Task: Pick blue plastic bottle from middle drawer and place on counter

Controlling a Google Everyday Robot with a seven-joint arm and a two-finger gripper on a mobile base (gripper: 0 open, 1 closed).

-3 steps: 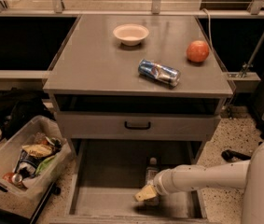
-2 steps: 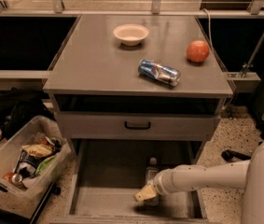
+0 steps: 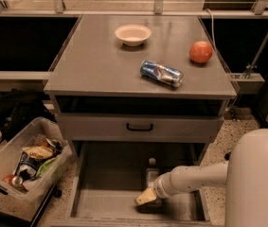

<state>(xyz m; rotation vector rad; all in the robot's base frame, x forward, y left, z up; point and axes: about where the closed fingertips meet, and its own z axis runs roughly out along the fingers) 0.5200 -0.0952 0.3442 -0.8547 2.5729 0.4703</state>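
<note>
Bottle point(image 3: 151, 175) in mid drawer point(image 3: 107, 174), gripper point(image 3: 146, 196) inside too, just beside it

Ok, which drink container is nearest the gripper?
The blue plastic bottle in the open middle drawer, with the gripper down beside it; the crushed blue soda can lies up on the counter.

1. Set on the flat grey counter point(image 3: 100, 65): white round bowl point(image 3: 132, 34) at back centre; crushed blue soda can point(image 3: 161, 73) right of centre, nearer front; red-orange round fruit point(image 3: 201, 51) at right edge.
2. Clear plastic bottle point(image 3: 151, 174) found in wide grey middle drawer point(image 3: 107, 174) below, right of centre.
3. Tan two-finger gripper point(image 3: 147, 197) placed at bottle's near end.
</note>
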